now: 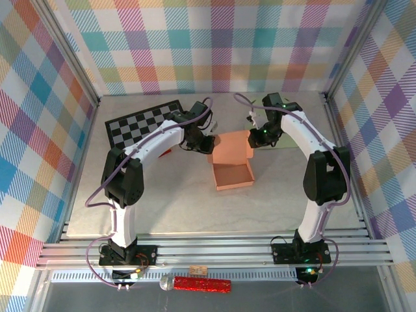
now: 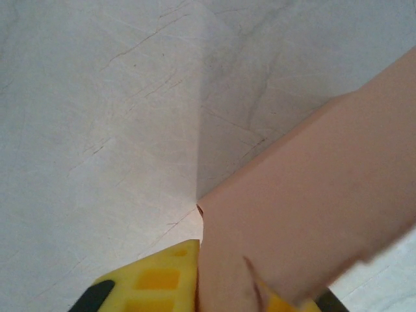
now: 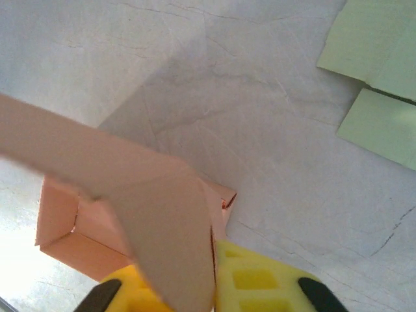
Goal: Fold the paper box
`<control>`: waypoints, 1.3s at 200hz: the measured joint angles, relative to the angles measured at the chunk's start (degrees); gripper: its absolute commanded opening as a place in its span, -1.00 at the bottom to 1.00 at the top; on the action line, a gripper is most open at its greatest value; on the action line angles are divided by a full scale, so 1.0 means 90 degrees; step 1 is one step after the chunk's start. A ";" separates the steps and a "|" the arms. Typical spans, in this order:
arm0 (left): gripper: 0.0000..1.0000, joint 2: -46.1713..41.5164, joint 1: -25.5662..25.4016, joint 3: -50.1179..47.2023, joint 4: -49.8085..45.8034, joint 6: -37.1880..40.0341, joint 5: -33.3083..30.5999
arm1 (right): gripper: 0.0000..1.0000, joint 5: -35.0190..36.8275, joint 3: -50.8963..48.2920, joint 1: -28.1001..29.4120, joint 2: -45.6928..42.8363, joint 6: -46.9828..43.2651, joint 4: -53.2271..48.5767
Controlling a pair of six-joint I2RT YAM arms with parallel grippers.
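The salmon paper box lies at the table's middle, its tray open upward and its lid flap spread out behind it. My left gripper is at the flap's left edge. In the left wrist view its yellow fingers are shut on the box's paper. My right gripper is at the flap's right edge. In the right wrist view a bent strip of the box is pinched between the yellow fingers, and the box's corner sits lower left.
A black-and-white checkerboard sheet lies at the back left. Pale green paper pieces rest on the table beyond the right gripper. Plaid walls enclose the grey table. A red object lies below the front rail.
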 measured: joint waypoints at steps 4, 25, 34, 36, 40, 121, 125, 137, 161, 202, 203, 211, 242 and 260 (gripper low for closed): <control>-0.90 0.0002 -0.0007 0.0019 -0.0002 0.0012 -0.0017 | -0.90 0.0015 0.0007 0.0022 0.0000 0.0005 0.0000; -0.98 0.0010 -0.0041 0.0090 -0.0085 -0.0124 -0.0185 | -1.00 0.0219 0.0029 0.0165 0.0000 0.0083 0.0015; -0.98 0.0010 -0.0041 0.0095 -0.0119 -0.0185 -0.0267 | -1.00 0.0301 0.0034 0.0238 0.0000 0.0155 0.0041; -0.98 0.0010 -0.0041 0.0095 -0.0129 -0.0187 -0.0279 | -1.00 0.0323 0.0034 0.0253 0.0000 0.0182 0.0051; -0.98 0.0010 -0.0041 0.0095 -0.0136 -0.0236 -0.0325 | -1.00 0.0364 0.0034 0.0294 -0.0002 0.0233 0.0073; -1.00 0.0012 0.0017 0.0583 -0.0321 -0.0663 -0.1549 | -1.00 0.1719 -0.0007 0.1129 -0.0143 0.1853 0.1056; -1.00 0.0012 0.0041 0.0593 -0.0296 -0.0690 -0.1569 | -1.00 0.1778 -0.0049 0.1151 -0.0187 0.1950 0.1171; -1.00 0.0012 0.0107 0.0595 -0.0187 -0.0760 -0.1613 | -1.00 0.1936 -0.0211 0.1200 -0.0350 0.2174 0.1486; -1.00 -0.0022 0.0265 0.0372 0.0427 -0.0865 -0.1596 | -1.00 0.2137 -0.0775 0.1326 -0.0738 0.2594 0.2246; -1.00 -0.0318 0.0440 -0.0855 0.1967 -0.0928 -0.1583 | -1.00 0.2509 -0.1904 0.1712 -0.1071 0.2963 0.3764; -1.00 -0.0323 0.0442 -0.0874 0.1991 -0.0928 -0.1586 | -1.00 0.2516 -0.1919 0.1717 -0.1071 0.2968 0.3789; -1.00 -0.0352 0.0469 -0.1049 0.2220 -0.0935 -0.1583 | -1.00 0.2586 -0.2091 0.1758 -0.1071 0.3026 0.4019; -1.00 -0.0403 0.0534 -0.1486 0.3104 -0.1049 -0.1508 | -1.00 0.2803 -0.2506 0.1846 -0.1071 0.3252 0.4760; -1.00 -0.0500 0.0534 -0.1795 0.3572 -0.1141 -0.1464 | -1.00 0.2999 -0.2652 0.1882 -0.1073 0.3320 0.5107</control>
